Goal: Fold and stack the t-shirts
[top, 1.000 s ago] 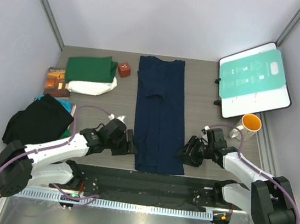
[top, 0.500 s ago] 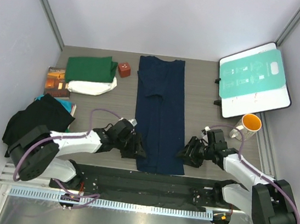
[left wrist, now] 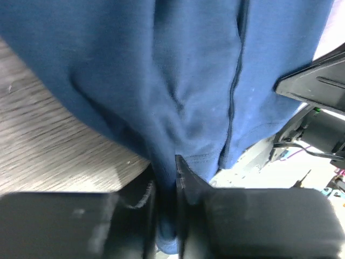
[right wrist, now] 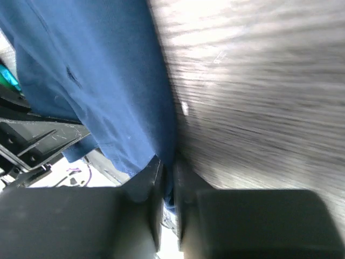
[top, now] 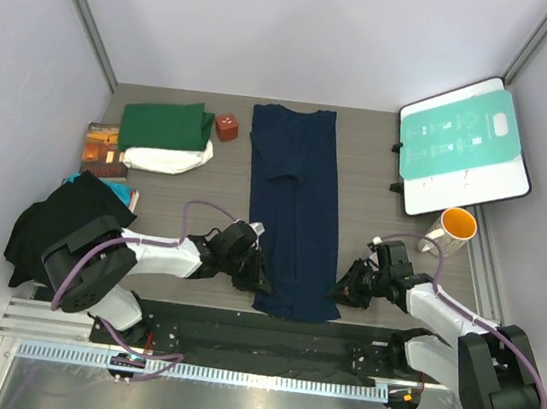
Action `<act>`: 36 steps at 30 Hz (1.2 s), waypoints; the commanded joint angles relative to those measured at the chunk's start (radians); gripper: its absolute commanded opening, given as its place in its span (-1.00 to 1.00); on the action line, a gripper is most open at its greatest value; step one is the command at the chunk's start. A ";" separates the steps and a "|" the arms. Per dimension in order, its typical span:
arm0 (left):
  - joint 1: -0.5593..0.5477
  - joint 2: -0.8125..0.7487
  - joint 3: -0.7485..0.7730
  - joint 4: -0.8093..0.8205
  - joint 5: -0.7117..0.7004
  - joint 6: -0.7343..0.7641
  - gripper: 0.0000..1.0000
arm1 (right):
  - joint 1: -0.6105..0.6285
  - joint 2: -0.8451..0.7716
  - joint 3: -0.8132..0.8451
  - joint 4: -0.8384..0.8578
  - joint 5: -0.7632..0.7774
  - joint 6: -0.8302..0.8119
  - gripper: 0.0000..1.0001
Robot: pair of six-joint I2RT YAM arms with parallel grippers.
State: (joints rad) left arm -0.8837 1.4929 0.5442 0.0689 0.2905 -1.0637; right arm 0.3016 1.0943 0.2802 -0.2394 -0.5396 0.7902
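The navy blue t-shirt [top: 293, 207] lies folded into a long strip down the middle of the table, collar at the far end. My left gripper [top: 256, 278] is shut on its near left hem; the cloth [left wrist: 178, 91] is pinched between the fingers. My right gripper [top: 341, 289] is shut on the near right hem, cloth [right wrist: 102, 81] between its fingers. A folded dark green t-shirt [top: 168, 125] rests on a folded cream-white t-shirt [top: 166, 159] at the far left.
A small brown block [top: 226, 126] stands beside the green shirt. A brown-orange book [top: 105, 149] and a black cloth pile [top: 70, 220] lie at the left. A teal-and-white board [top: 464, 149] and a white mug [top: 452, 228] are at the right.
My left gripper slid right to the navy shirt's near left hem and closed on it. My right gripper shifted slightly at the right hem. The shirt's near end has shifted slightly right.
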 commanded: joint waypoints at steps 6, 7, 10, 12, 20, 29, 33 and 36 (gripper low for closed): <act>-0.009 -0.062 0.020 -0.233 -0.108 0.073 -0.99 | 0.013 -0.010 -0.015 -0.060 0.027 -0.022 -0.98; -0.009 -0.063 0.022 -0.235 -0.108 0.074 -0.99 | 0.011 -0.014 -0.012 -0.054 0.015 -0.014 -0.98; -0.009 -0.056 0.025 -0.235 -0.106 0.073 -1.00 | 0.017 -0.014 -0.006 -0.023 -0.005 0.003 -0.97; -0.009 -0.051 0.031 -0.236 -0.105 0.077 -1.00 | 0.017 -0.016 0.010 -0.012 -0.023 0.014 -0.98; -0.008 -0.040 0.097 -0.276 -0.122 0.110 -1.00 | 0.022 0.001 0.123 0.023 -0.071 0.037 -0.98; 0.055 -0.063 0.252 -0.412 -0.146 0.201 -1.00 | 0.022 0.116 0.312 0.022 -0.111 0.017 -0.98; 0.127 -0.086 0.355 -0.494 -0.172 0.246 -0.99 | 0.022 0.209 0.410 0.032 -0.091 -0.006 -0.97; 0.222 -0.047 0.433 -0.559 -0.212 0.272 -0.99 | 0.022 0.321 0.493 0.051 -0.097 -0.025 -0.98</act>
State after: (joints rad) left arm -0.7559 1.4517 0.8742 -0.3885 0.1432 -0.8562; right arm 0.3191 1.3201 0.6662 -0.2356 -0.6235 0.7982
